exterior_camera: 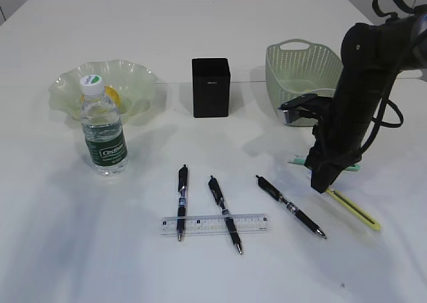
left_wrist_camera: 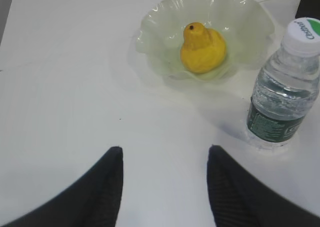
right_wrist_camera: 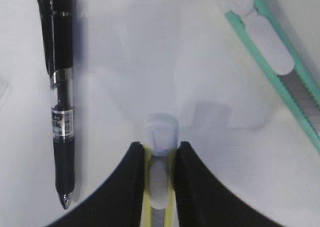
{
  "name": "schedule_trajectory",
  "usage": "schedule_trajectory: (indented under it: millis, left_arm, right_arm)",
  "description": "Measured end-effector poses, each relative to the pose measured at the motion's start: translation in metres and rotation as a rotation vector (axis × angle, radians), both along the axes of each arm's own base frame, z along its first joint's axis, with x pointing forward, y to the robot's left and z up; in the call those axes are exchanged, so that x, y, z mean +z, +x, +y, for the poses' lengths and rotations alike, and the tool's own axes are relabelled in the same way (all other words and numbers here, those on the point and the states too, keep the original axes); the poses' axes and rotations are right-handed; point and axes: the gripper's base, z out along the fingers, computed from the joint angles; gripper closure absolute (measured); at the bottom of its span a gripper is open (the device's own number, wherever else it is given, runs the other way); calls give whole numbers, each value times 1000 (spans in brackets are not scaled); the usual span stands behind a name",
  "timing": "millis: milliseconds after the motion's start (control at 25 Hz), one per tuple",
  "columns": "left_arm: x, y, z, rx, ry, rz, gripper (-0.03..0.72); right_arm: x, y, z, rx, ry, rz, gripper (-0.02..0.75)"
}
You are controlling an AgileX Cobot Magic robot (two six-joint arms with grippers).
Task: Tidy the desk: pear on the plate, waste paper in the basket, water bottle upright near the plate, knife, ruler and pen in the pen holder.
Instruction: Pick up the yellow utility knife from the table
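Note:
The yellow pear lies in the pale green plate, and the water bottle stands upright beside it. My left gripper hovers open over bare desk in front of them, holding nothing. My right gripper is shut on a yellow knife that lies on the desk; its blade end sticks out right of the arm. A green knife lies beside it. Three pens and the clear ruler lie in front of the black pen holder. Waste paper is out of view.
The sage-green basket stands at the back right, just behind my right arm. One black pen lies close to the left of the right gripper. The ruler rests across two of the pens.

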Motion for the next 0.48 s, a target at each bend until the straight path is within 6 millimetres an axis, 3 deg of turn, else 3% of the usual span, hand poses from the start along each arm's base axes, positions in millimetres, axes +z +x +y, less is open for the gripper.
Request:
schedule_trajectory:
  millis: [480]
  left_arm:
    - [0, 0, 0, 1, -1, 0, 307]
  right_arm:
    - [11, 8, 10, -49, 96, -18, 611]
